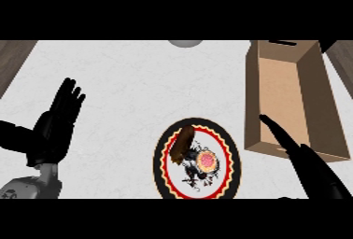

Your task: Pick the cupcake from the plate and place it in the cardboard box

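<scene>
A cupcake (pixel 195 156) with a brown wrapper and pink top lies tipped on a round plate (pixel 228 161) with a black, red and yellow rim, low in the head view. The open cardboard box (pixel 286 88) stands to the upper right of the plate, its inside bare. My right hand (pixel 303 158) is open, its straight fingers stretched up along the box's near corner, just right of the plate and apart from the cupcake. My left hand (pixel 55 123) rests open at the left, fingers up.
A grey round object (pixel 185 43) peeks in at the counter's far edge. Dark wooden strips (pixel 14 56) border the white counter at the upper left and upper right. Bare counter lies between my left hand and the plate.
</scene>
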Controlling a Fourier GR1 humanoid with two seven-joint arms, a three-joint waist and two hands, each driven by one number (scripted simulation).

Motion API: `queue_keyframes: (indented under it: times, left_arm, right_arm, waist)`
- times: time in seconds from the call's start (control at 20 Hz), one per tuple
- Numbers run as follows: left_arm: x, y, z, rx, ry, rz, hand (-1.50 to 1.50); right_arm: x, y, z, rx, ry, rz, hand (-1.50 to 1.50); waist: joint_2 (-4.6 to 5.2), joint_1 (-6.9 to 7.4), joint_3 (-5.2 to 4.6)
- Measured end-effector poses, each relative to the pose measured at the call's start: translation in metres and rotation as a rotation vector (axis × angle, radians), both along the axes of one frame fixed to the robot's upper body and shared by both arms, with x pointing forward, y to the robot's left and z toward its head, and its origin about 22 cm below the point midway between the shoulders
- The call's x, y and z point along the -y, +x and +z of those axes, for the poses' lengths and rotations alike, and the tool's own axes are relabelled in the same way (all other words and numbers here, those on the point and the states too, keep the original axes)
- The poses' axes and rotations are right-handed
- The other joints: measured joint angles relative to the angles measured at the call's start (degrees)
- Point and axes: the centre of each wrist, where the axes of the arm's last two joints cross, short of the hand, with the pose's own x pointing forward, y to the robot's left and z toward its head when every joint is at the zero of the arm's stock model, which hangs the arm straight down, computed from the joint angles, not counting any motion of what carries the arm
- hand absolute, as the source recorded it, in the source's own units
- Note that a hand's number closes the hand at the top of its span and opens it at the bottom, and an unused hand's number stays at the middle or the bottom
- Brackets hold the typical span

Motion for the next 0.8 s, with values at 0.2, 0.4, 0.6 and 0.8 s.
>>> queue_keyframes:
  times: [0.2,0.4,0.6,0.8]
  left_arm:
    - [-0.006,-0.002,-0.001,-0.004,-0.002,0.003,0.00]
    - [0.001,-0.007,-0.007,-0.003,-0.006,0.004,0.00]
    - [0.002,-0.005,-0.005,0.001,-0.004,0.005,0.00]
    - [0.000,0.002,-0.002,0.002,-0.005,0.006,0.00]
  right_arm:
    - [-0.013,0.002,-0.011,-0.032,-0.021,-0.022,-1.50]
    - [-0.024,0.011,-0.023,-0.057,0.001,-0.023,-1.50]
    - [-0.039,0.013,-0.032,-0.072,-0.001,-0.021,-1.50]
    - [-0.041,0.015,-0.042,-0.068,-0.016,-0.036,-1.50]
  waist:
    - [-0.01,-0.22,0.03]
    - [0.00,-0.29,0.05]
    - [-0.02,-0.35,0.04]
    - [0.00,-0.46,0.05]
